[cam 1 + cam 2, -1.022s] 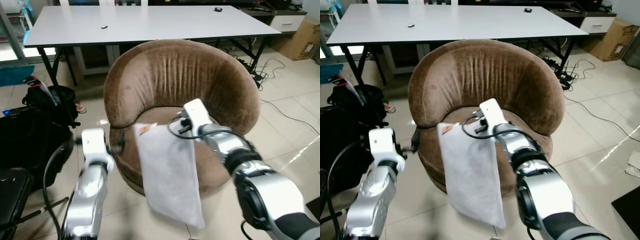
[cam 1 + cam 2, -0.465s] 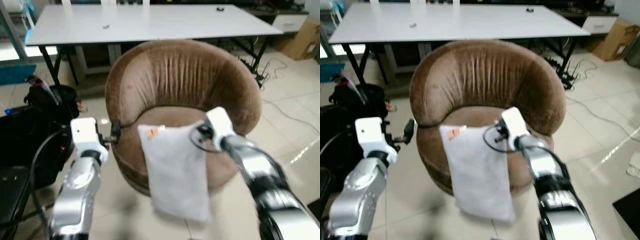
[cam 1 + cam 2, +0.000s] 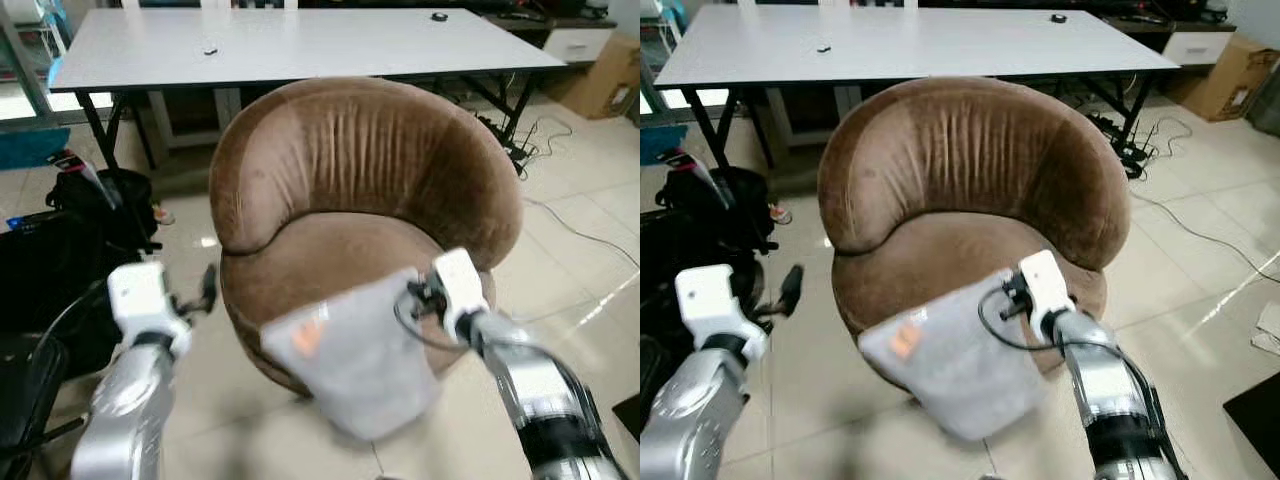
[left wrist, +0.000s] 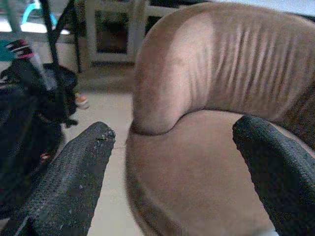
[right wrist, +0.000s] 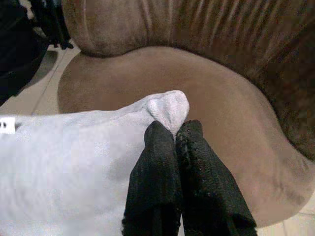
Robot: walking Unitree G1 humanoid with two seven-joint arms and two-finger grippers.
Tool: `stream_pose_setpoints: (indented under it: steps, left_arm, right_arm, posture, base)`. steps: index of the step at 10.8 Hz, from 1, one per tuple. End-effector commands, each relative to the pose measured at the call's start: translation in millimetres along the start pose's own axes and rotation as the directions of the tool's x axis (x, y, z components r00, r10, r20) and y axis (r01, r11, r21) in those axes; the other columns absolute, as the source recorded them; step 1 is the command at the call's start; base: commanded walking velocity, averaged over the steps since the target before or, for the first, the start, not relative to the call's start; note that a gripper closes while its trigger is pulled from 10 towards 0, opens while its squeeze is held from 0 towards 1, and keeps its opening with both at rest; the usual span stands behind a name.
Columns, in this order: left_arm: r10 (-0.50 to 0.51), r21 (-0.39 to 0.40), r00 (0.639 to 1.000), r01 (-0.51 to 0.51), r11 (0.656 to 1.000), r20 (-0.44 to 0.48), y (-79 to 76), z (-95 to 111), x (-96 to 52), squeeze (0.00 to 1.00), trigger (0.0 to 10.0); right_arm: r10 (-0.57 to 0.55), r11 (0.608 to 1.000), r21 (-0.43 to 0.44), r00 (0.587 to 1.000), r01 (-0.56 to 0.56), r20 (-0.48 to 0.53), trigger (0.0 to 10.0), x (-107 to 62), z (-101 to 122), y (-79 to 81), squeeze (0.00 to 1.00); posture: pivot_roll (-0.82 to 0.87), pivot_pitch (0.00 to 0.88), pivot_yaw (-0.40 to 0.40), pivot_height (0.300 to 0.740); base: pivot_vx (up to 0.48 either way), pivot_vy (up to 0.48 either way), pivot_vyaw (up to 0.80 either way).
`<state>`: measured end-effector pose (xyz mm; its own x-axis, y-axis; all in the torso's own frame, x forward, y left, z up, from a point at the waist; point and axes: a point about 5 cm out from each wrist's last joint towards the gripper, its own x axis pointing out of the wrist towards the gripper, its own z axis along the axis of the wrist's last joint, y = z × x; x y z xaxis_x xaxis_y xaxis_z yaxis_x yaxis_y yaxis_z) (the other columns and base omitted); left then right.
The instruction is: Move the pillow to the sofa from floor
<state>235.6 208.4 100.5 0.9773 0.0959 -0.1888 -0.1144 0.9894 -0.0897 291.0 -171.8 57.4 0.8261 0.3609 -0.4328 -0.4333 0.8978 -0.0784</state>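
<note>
A pale grey pillow (image 3: 352, 358) with an orange label hangs tilted over the front edge of the round brown velvet sofa chair (image 3: 365, 175). My right gripper (image 5: 173, 135) is shut on the pillow's corner (image 5: 167, 105), just above the front of the seat. The pillow's lower part droops below the seat rim toward the floor. My left gripper (image 4: 170, 142) is open with nothing between its fingers, held out to the left of the chair, apart from the pillow. In the eye views the left gripper (image 3: 205, 288) sits beside the chair's left flank.
A long white table (image 3: 300, 45) stands behind the chair. Black bags (image 3: 70, 250) lie on the floor to the left. Cables (image 3: 560, 225) run over the tiles at the right, and a cardboard box (image 3: 605, 75) sits far right.
The pillow has swung from hanging upright to lying tilted across the seat's front edge. My right gripper moved lower and right with it. My left arm drew back to the left.
</note>
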Motion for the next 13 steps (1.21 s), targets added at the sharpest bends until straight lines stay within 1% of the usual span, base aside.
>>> stream_pose_setpoints:
  steps: [1, 3, 5, 6, 8, 11, 13]
  left_arm:
    - [-0.013, 0.009, 1.0, 0.013, 1.0, 0.019, -2.2, 3.9, -1.1, 0.0, 10.0]
    - [-0.046, 0.049, 0.999, 0.045, 0.998, 0.01, -7.9, 2.9, 0.0, 0.0, 10.0]
    - [-0.074, 0.057, 0.997, 0.072, 0.996, 0.027, -13.8, 7.5, 3.3, 0.0, 10.0]
    - [-0.073, 0.065, 0.997, 0.072, 0.995, 0.022, -14.3, 8.1, 4.5, 0.0, 10.0]
    - [-0.083, 0.066, 0.996, 0.082, 0.994, 0.017, -16.3, 7.0, 4.3, 0.0, 10.0]
    - [-0.1, 0.069, 0.995, 0.099, 0.993, 0.016, -20.5, 6.8, 6.4, 0.0, 10.0]
    - [-0.101, 0.056, 0.995, 0.1, 0.993, 0.012, -21.1, 5.6, 6.0, 0.0, 10.0]
  right_arm:
    - [0.0, 1.0, -0.018, 0.999, 0.001, 0.044, 10.0, -2.5, 13.0, -2.3, 0.0]
    - [0.013, 1.0, -0.011, 0.999, -0.013, 0.053, 10.0, -3.4, 17.4, 5.5, 0.0]
    - [0.02, 1.0, -0.007, 0.998, -0.019, 0.053, 10.0, -1.8, 18.9, 11.3, 0.0]
    - [0.031, 0.999, -0.012, 0.999, -0.031, 0.042, 10.0, -0.8, 15.2, 18.6, 0.0]
    - [0.051, 0.999, -0.004, 0.998, -0.051, 0.028, 10.0, -2.1, 11.0, 26.5, 0.0]
    - [0.051, 0.999, -0.005, 0.998, -0.051, 0.026, 10.0, -1.5, 12.7, 26.9, 0.0]
    - [0.05, 0.999, -0.004, 0.999, -0.05, 0.021, 10.0, -2.8, 12.2, 27.0, 0.0]
  posture:
    - [-0.01, 0.0, -0.047, 0.74]
    - [-0.01, 0.0, -0.042, 0.74]
    - [-0.02, 0.0, -0.038, 0.74]
    - [-0.01, 0.0, -0.034, 0.74]
    - [-0.01, 0.0, -0.03, 0.74]
    - [-0.02, 0.0, -0.028, 0.74]
    - [-0.02, 0.0, -0.029, 0.74]
  base:
    - [0.0, 0.0, 0.0]
    - [0.0, 0.0, 0.0]
    - [0.42, 0.0, 0.0]
    - [0.48, 0.0, 0.0]
    - [0.48, 0.0, 0.0]
    - [0.48, 0.0, 0.0]
    - [0.472, 0.0, 0.0]
